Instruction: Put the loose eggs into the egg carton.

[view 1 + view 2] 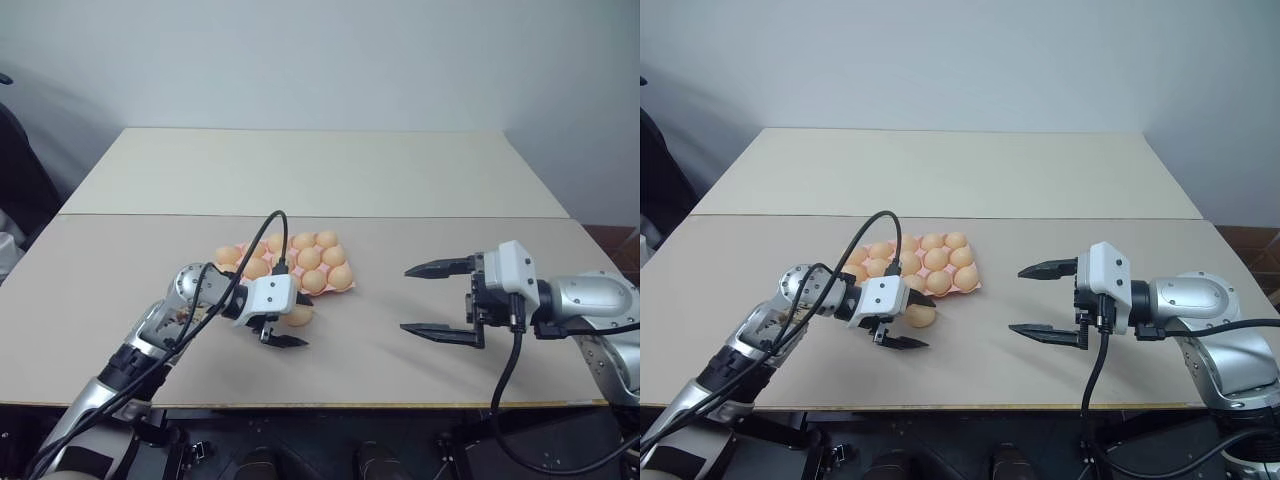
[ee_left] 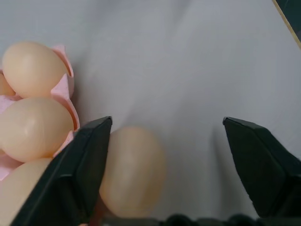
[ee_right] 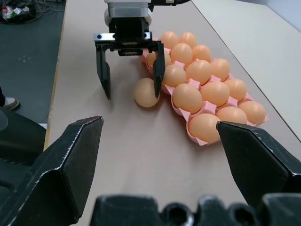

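Note:
One loose egg (image 1: 299, 316) lies on the table against the near edge of the pink egg carton (image 1: 347, 288), whose cups hold several tan-orange eggs. My left gripper (image 1: 285, 325) straddles this egg with its jaws open. In the left wrist view one finger (image 2: 89, 169) rests against the egg (image 2: 134, 169), while the other finger (image 2: 263, 169) stands well apart from it. The right wrist view shows the same egg (image 3: 146, 92) beside the carton (image 3: 186, 134). My right gripper (image 1: 408, 299) hovers open and empty to the right of the carton, pointing toward it.
The beige table (image 1: 330, 170) stretches far behind the carton, with a seam across it. Its front edge (image 1: 330, 405) runs just below both grippers. A black cable (image 1: 265, 235) loops over the left wrist.

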You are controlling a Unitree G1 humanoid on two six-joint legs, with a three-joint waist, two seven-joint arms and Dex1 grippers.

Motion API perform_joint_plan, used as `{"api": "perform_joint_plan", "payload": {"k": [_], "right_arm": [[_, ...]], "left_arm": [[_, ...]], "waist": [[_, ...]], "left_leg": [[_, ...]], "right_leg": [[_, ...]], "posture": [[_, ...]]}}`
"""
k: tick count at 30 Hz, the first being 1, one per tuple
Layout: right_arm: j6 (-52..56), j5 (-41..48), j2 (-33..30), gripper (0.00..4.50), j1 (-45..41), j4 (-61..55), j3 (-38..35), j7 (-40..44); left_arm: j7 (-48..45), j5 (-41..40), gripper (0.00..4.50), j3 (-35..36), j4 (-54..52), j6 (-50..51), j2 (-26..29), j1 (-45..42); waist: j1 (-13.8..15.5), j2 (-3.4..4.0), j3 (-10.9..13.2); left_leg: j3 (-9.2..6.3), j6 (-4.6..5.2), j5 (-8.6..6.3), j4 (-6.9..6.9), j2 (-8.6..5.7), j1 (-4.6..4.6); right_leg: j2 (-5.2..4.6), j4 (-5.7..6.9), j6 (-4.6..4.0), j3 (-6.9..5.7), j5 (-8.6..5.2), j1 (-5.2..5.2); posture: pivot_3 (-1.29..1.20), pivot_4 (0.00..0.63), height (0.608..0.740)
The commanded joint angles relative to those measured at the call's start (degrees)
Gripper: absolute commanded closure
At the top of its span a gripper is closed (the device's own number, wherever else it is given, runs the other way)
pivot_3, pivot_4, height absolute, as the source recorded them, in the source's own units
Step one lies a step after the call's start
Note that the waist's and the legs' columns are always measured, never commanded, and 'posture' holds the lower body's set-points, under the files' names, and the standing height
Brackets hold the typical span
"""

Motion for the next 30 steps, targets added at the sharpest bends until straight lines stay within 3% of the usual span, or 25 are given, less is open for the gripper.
{"api": "perform_joint_plan", "payload": {"k": [1,12,18,20,25,30], "right_arm": [[-0.27,1.36,-0.24,0.0,-0.16,-2.09,-2.04,-0.13],[-0.82,1.15,0.2,0.0,-0.95,-2.39,-1.53,-0.53],[-0.69,1.16,0.58,0.0,-1.45,-2.57,-1.37,-0.87],[-0.69,1.11,0.59,0.0,-1.49,-2.58,-1.35,-0.95],[-0.72,1.12,0.63,0.0,-1.68,-2.43,-1.23,-1.11],[-0.8,1.2,0.77,0.0,-2.11,-2.02,-0.98,-1.12]], "left_arm": [[0.68,3.88,0.61,-1.8,-0.72,-1.25,1.52,0.07],[1.77,8.34,0.61,-2.94,-0.32,-2.32,2.1,-1.14],[1.3,7.41,2.45,-2.42,-0.63,-2.38,1.75,-1.51],[1.09,7.02,2.87,-2.22,-0.82,-2.38,1.75,-1.43],[0.18,2.92,3.0,-0.09,-2.53,-1.02,1.2,-0.68],[-2.36,-11.12,3.0,6.56,-7.65,6.57,-0.97,-1.64]], "waist": [[-0.06,0.0,0.0],[0.1,0.0,0.0],[0.09,0.0,0.0],[0.11,0.0,0.0],[0.09,0.0,0.0],[0.1,0.0,0.0]], "left_leg": [[0.0,0.0,0.0,0.0,0.0,0.01],[0.0,0.0,0.0,0.0,0.0,-0.01],[0.0,0.0,0.0,0.0,0.0,-0.01],[0.0,0.0,0.0,0.0,0.0,-0.03],[0.0,0.0,0.0,0.0,0.0,-0.04],[-0.01,0.0,0.0,0.02,0.01,-0.11]], "right_leg": [[0.0,0.0,0.0,0.0,0.0,0.0],[0.0,0.0,0.0,0.0,0.0,-0.01],[0.0,0.01,0.0,0.0,0.0,-0.02],[0.0,0.0,0.0,0.0,0.0,-0.03],[0.0,0.01,0.0,0.0,0.0,-0.04],[-0.01,0.01,0.0,-0.02,0.0,-0.09]], "posture": [[0.0,0.15,0.74],[0.0,0.15,0.74],[0.0,0.15,0.74],[0.0,0.15,0.74],[0.0,0.15,0.74],[0.0,0.15,0.74]]}}
